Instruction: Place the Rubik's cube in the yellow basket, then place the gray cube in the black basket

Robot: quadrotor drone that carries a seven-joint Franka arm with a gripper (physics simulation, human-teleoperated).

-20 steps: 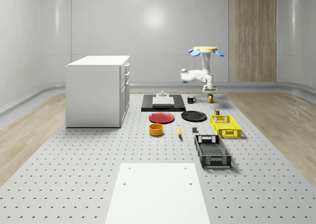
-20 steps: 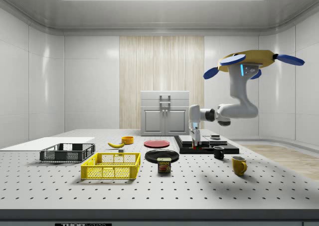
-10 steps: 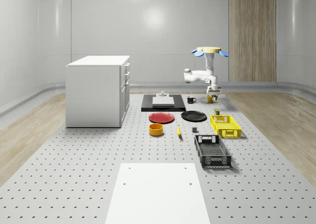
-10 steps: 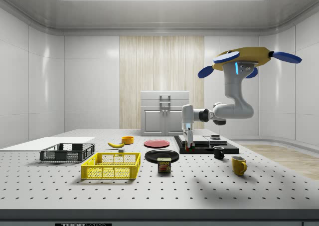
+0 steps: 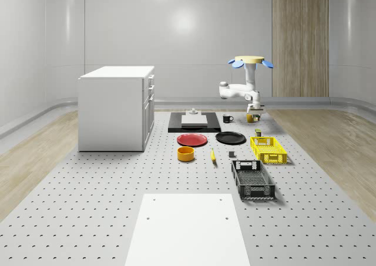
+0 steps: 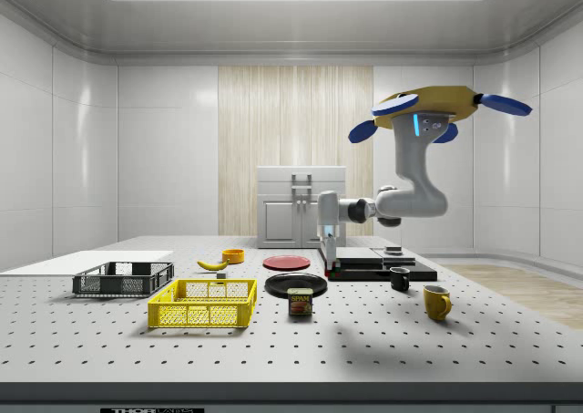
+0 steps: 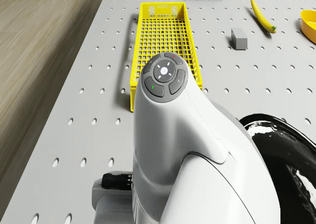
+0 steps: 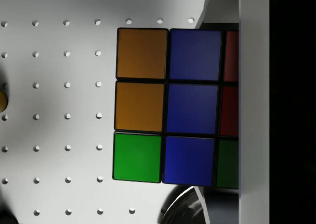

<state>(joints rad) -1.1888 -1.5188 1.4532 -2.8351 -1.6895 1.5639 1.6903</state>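
Observation:
The Rubik's cube [image 8: 165, 105], with orange, blue, green and red tiles, hangs above the table with my gripper [image 6: 329, 260] shut on it. In the whole-scene view the gripper [image 5: 254, 114] is over the table's far right, behind the yellow basket [image 5: 268, 150]. The drone [image 6: 424, 112] hovers high above the mugs. In the drone view the yellow basket [image 7: 163, 36] lies just beyond the arm. The small gray cube [image 7: 239, 38] rests on the table between the yellow basket and the banana [image 7: 261, 15]. The black basket [image 5: 252, 179] stands nearer the camera than the yellow one.
A white cabinet [image 5: 117, 107] stands at the whole-scene view's left. A red plate [image 5: 192, 140], black plate [image 5: 230, 138], orange bowl [image 5: 185, 154] and black slab [image 5: 194, 122] occupy the middle. A can [image 6: 300, 302] and two mugs [image 6: 436, 302] sit near the arm.
The drone and arm have moved toward the side view's left, carrying the Rubik's cube away from the mugs and closer to the black plate and yellow basket.

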